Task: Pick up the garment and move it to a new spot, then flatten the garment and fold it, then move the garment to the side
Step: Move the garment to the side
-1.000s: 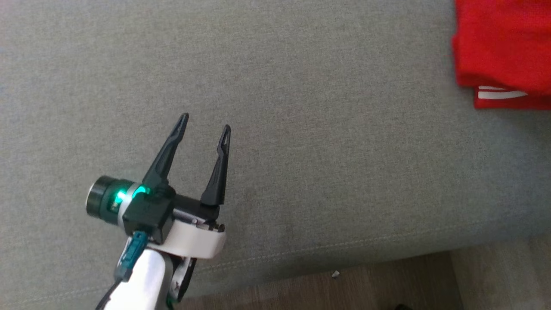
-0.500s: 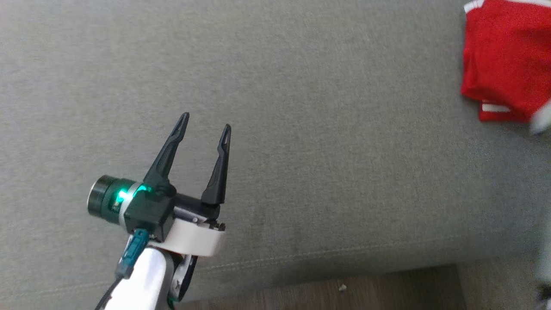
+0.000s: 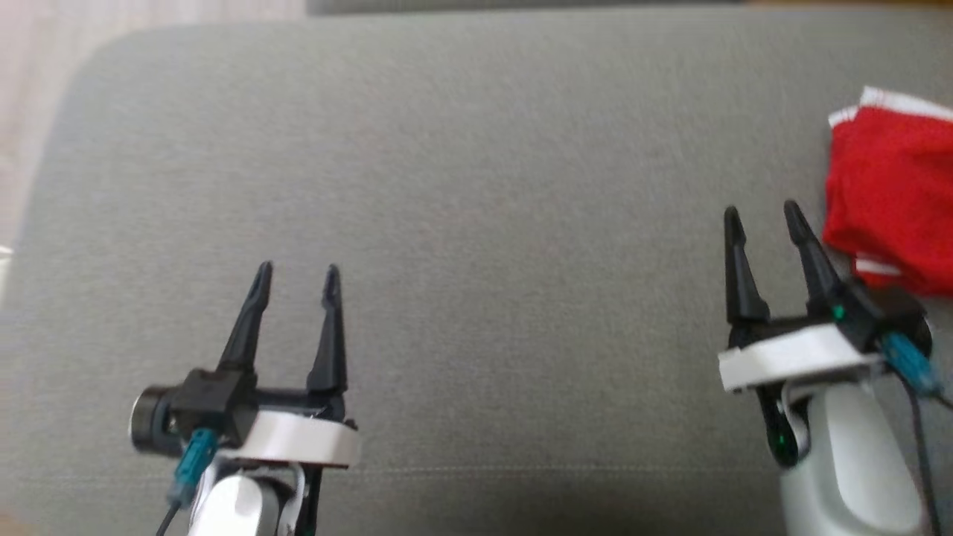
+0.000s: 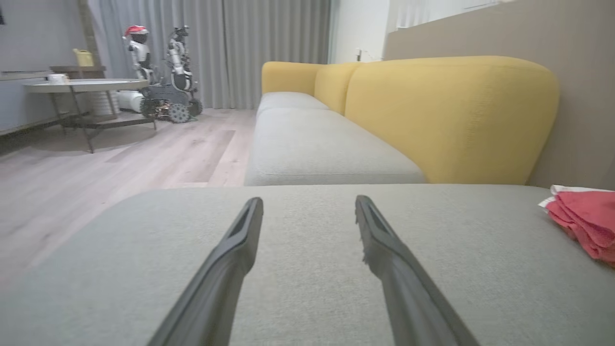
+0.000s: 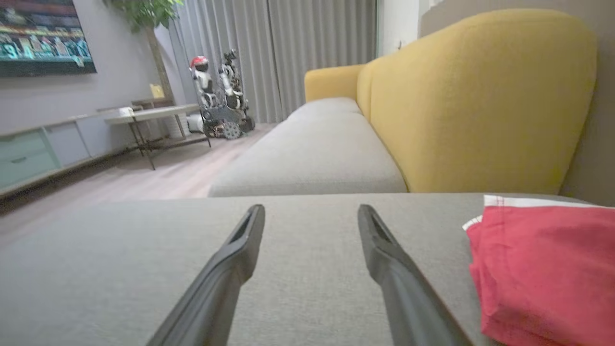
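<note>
The left gripper (image 3: 298, 272) has its two dark fingers spread apart with nothing between them, low over the bare grey cushion (image 3: 476, 164). The right gripper (image 3: 761, 211) is spread just as wide and is empty too. Near its outer finger, but clear of it, the red garment (image 3: 890, 193) with white trim lies folded at the cushion's right side. Beyond the cushion is a yellow sofa back (image 4: 447, 110).
</note>
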Motion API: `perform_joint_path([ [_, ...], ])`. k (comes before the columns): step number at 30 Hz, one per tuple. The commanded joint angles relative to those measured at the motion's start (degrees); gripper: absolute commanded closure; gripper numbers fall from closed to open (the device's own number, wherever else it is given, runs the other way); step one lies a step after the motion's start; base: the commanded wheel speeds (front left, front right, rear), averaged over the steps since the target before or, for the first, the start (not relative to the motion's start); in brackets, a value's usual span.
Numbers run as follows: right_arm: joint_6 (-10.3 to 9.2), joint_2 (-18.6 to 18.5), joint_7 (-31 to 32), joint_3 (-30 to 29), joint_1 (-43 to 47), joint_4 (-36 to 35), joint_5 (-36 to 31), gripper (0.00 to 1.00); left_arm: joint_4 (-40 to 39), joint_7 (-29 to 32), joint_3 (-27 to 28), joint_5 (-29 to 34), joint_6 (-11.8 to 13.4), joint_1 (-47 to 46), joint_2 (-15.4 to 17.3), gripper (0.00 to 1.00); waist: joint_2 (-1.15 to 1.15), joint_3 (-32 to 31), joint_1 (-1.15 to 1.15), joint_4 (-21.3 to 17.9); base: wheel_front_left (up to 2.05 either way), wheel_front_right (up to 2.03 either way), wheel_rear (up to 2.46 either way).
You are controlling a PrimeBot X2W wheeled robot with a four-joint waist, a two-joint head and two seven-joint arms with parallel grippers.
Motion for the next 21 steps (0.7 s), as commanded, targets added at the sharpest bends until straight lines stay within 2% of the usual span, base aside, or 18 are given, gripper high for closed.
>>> perform_joint_path([
  [1, 0.2, 0.18, -0.66, 1.31, 0.76, -3.59, 0.98, 0.0, -2.11, -0.29, 2.31, -0.16, -0.03, -0.81, -0.14, 0.0, 0.0, -2.93, 0.0, 2.28, 0.0, 0.0, 0.0],
  [10, 0.2, 0.57, -0.69, 2.79, 11.98, -11.16, 3.71, 0.0, -5.05, -0.29, 3.58, 1.75, -1.96, 3.93, -0.32, 0.0, 0.0, -7.11, 0.0, 3.5, 0.0, 0.0, 0.0],
  [16, 0.2, 0.6, -0.69, 3.44, 14.95, -13.77, 3.86, 0.0, -2.97, -0.29, 3.8, 2.38, -3.79, 6.11, -0.36, 0.0, 0.0, -7.82, 0.0, 3.25, 0.0, 0.0, 0.0],
  [21, 0.2, 0.6, -0.69, 3.85, 15.88, -13.94, 3.75, 0.0, -2.23, -0.29, 3.96, 2.65, -4.09, 6.35, -0.38, 0.0, 0.0, -8.07, 0.0, 3.18, 0.0, 0.0, 0.0],
])
